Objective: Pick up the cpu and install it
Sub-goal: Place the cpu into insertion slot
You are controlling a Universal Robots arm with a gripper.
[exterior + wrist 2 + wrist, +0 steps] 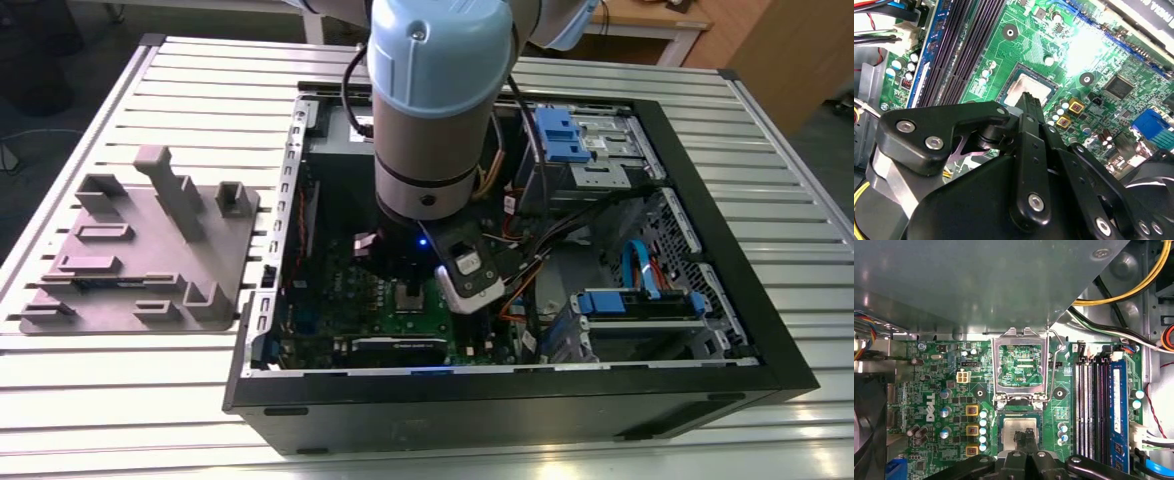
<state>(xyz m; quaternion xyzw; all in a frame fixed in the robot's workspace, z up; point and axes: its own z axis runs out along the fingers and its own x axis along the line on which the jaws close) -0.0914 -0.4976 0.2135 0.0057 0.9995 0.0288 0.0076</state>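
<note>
The cpu (1013, 430) lies flat in the socket on the green motherboard (944, 390), its pale metal top facing up. My gripper (1026, 436) hovers right over it with both black fingers pressed together, shut, nothing between them. In the second wrist view the fingertips (1029, 100) overlap the near edge of the cpu (1029, 85); I cannot tell whether they touch it. The silver socket frame (1020, 360) stands flipped open beyond the chip. In the exterior view the gripper (407, 275) reaches down inside the open computer case (747, 330).
Black memory slots (1089, 405) run alongside the socket. Yellow and black cables (1124, 295) hang close by, and blue drive brackets (641, 305) sit in the case's right side. A grey tray (134, 250) rests on the slatted table at the exterior view's left.
</note>
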